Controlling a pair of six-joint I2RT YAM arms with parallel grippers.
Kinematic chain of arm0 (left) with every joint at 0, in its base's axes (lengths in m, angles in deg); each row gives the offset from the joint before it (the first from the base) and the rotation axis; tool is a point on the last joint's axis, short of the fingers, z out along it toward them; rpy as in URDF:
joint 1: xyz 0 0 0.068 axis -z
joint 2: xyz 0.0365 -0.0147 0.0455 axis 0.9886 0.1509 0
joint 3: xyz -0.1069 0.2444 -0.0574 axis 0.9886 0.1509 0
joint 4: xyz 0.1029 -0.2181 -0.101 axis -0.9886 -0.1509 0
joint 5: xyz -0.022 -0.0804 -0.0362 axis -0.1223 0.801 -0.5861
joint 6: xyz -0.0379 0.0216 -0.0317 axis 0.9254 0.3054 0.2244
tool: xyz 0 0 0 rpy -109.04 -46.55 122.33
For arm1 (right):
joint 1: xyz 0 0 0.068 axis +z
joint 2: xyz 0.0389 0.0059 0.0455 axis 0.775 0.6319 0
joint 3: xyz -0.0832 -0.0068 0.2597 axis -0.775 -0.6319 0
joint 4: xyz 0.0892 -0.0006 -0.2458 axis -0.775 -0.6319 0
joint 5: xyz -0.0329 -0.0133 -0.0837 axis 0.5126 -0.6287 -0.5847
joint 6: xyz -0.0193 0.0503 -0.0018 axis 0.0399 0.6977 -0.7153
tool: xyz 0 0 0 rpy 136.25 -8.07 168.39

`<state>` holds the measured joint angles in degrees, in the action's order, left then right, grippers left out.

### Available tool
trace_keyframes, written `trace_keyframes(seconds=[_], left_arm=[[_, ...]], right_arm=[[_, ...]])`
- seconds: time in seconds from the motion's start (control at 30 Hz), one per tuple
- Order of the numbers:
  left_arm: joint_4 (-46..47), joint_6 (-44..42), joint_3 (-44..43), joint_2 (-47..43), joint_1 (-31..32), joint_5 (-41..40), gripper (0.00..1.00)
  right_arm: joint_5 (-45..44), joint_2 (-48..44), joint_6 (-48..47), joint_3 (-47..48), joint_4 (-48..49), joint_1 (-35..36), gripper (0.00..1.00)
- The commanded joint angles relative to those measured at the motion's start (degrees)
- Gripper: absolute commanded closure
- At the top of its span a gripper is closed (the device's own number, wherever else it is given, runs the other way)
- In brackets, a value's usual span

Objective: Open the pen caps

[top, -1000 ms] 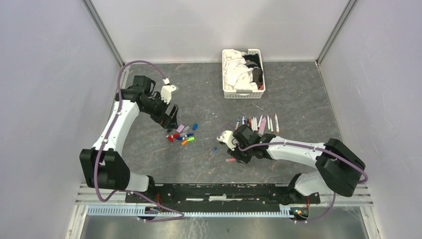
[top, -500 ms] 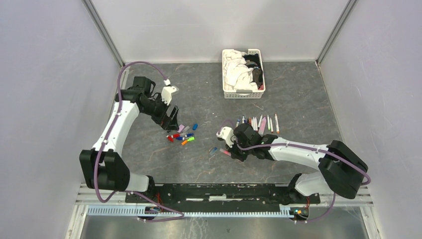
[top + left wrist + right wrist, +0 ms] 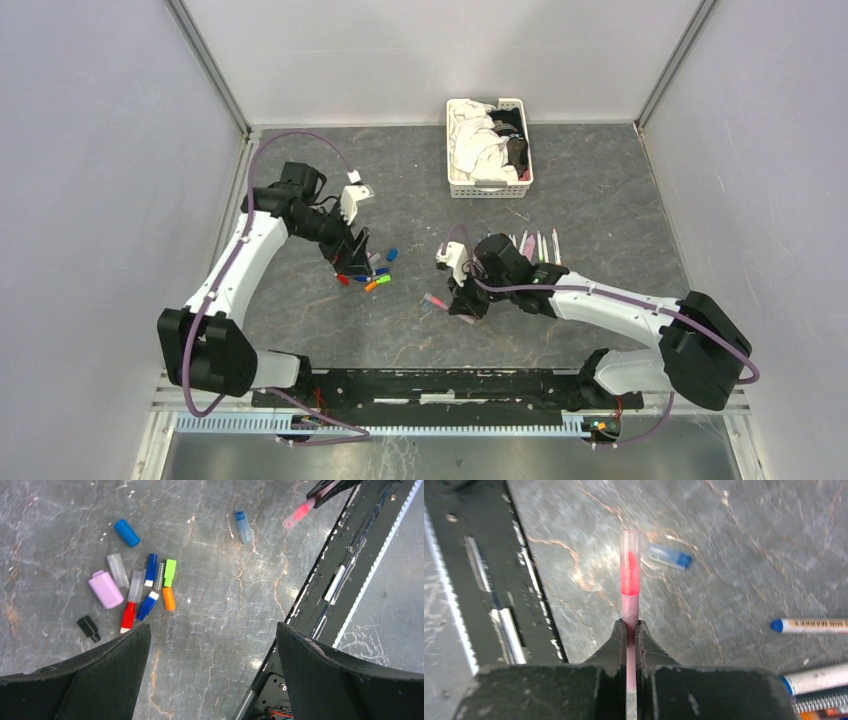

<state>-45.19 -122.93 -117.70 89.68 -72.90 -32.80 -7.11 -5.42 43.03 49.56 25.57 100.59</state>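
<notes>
My right gripper [image 3: 629, 627] is shut on a pink pen [image 3: 630, 580] and holds it off the table, its clear capped end pointing away from the fingers. From above, this gripper [image 3: 466, 300] is at mid-table and the pink pen [image 3: 433, 299] sticks out to its left. My left gripper [image 3: 212, 630] is open and empty, hovering by a pile of loose pen caps [image 3: 145, 587]: blue, lilac, red, orange, green and black. From above, the left gripper [image 3: 352, 258] is over the caps [image 3: 372, 274]. A clear-blue cap [image 3: 670, 556] lies alone. More pens [image 3: 535, 245] lie in a row behind the right gripper.
A white slatted basket [image 3: 488, 187] of cloths stands at the back of the table. The black mounting rail [image 3: 450, 385] runs along the near edge. Grey walls close in the left, right and back.
My right gripper has lifted the pink pen off the table and swung it up and to the left. My left gripper has moved right and down over the pile of caps.
</notes>
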Motion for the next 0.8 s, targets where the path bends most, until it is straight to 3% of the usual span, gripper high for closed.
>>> trace_keyframes(seconds=[0.0,0.77], left_arm=[[0.0,-3.1,0.0,-2.2,2.9,3.5,0.0],[-4.0,-9.5,1.3,-4.6,6.3,6.2,0.0]], right_arm=[[8.0,-1.2,1.2,5.7,1.5,-0.1,1.0],[16.6,3.9,1.1,16.7,-5.6,-1.5,1.0]])
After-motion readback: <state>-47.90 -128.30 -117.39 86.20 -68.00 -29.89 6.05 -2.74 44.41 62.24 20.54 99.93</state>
